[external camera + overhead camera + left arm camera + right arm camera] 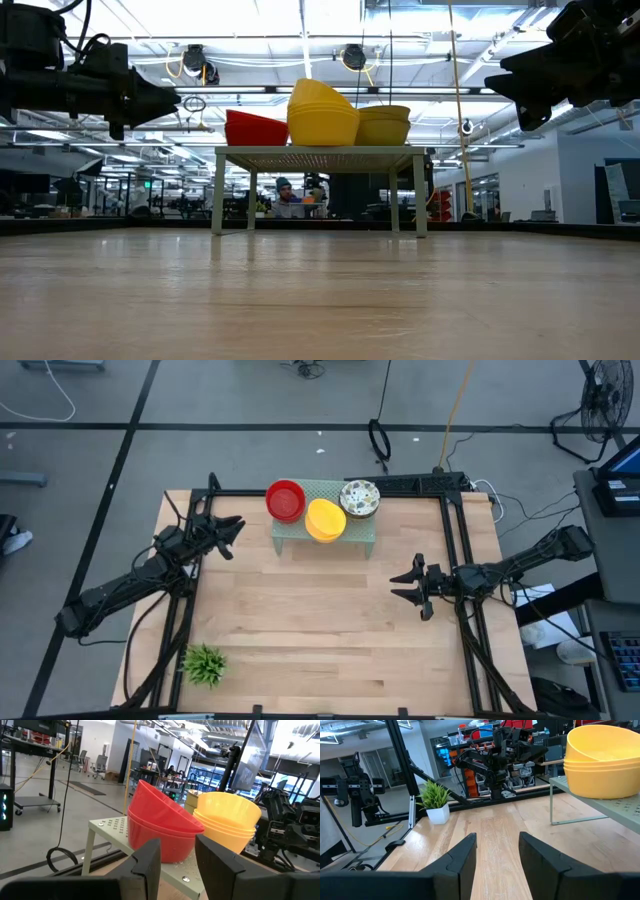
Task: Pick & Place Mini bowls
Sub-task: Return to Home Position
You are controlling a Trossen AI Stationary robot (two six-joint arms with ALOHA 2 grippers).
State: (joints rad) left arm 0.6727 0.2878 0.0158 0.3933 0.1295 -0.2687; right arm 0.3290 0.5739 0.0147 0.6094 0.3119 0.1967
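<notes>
Three stacks of mini bowls stand on the pale green mesh stand (325, 532) at the table's far edge: red (285, 500), yellow (325, 519) and speckled whitish (359, 498). The red stack (160, 827) and the yellow stack (227, 820) sit upright on the stand top, only their top bowls tilted. My left gripper (235, 530) hovers open just left of the stand, fingers pointing at the red stack (255, 128). My right gripper (412, 586) hovers open over the table's right part, pointing left, with the yellow stack (602, 760) off to its side.
A small green plant (204, 664) in a white pot (438, 813) stands at the table's near left corner. Black frame rails (455, 550) run along the left, right and far edges. Bare wood (320, 620) lies between the stand and the near edge.
</notes>
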